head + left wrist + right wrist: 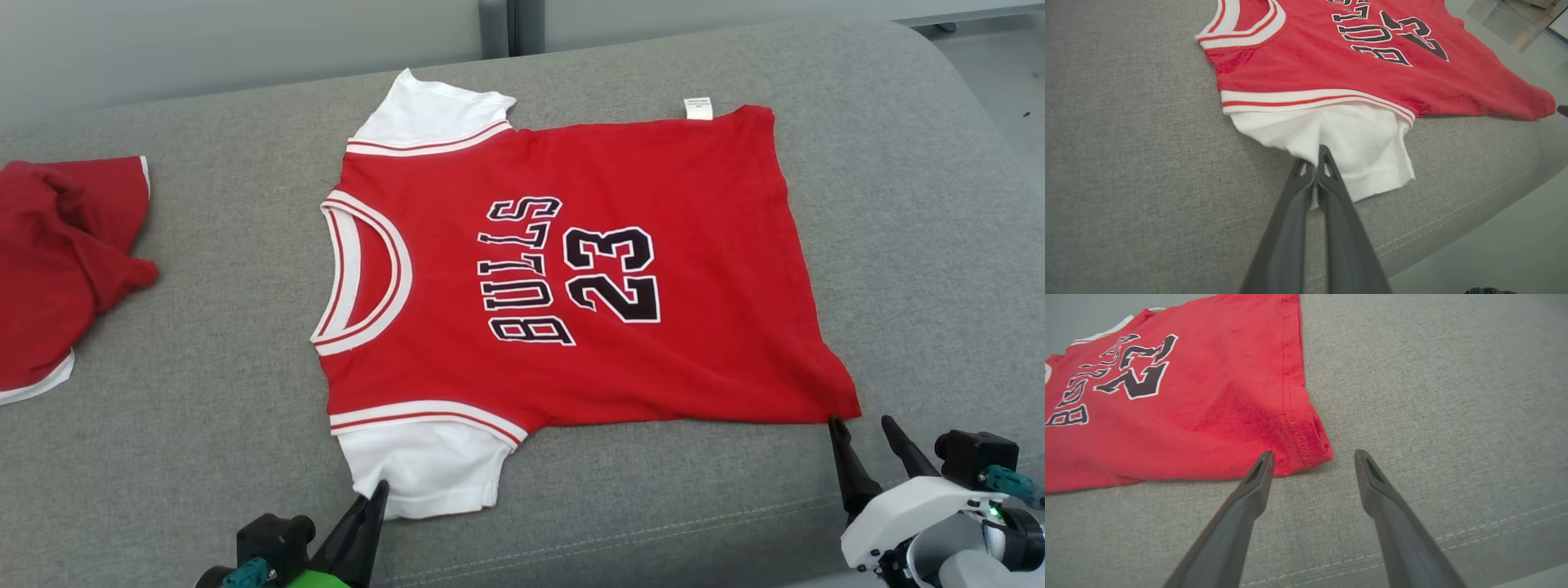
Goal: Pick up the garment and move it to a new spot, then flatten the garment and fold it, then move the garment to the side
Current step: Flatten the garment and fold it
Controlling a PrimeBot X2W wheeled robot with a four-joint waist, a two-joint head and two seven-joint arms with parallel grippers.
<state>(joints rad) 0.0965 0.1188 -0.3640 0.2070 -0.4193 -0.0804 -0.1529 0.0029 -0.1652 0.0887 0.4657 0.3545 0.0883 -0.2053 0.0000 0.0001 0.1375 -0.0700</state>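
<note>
The garment (588,269) is a red jersey with white sleeves and black "BULLS 23" lettering, spread flat on the grey cushion (204,392), collar to the left. My left gripper (377,492) is shut on the edge of the near white sleeve (1355,147); in the left wrist view the fingertips (1323,153) pinch the sleeve's fabric. My right gripper (861,425) stands open at the jersey's near right hem corner (1314,453), one fingertip (1265,459) touching the hem edge, the other on bare cushion.
A second crumpled red cloth (57,261) lies at the cushion's far left. The cushion's front seam (1453,543) runs just below both grippers. A pale wall rises behind the cushion.
</note>
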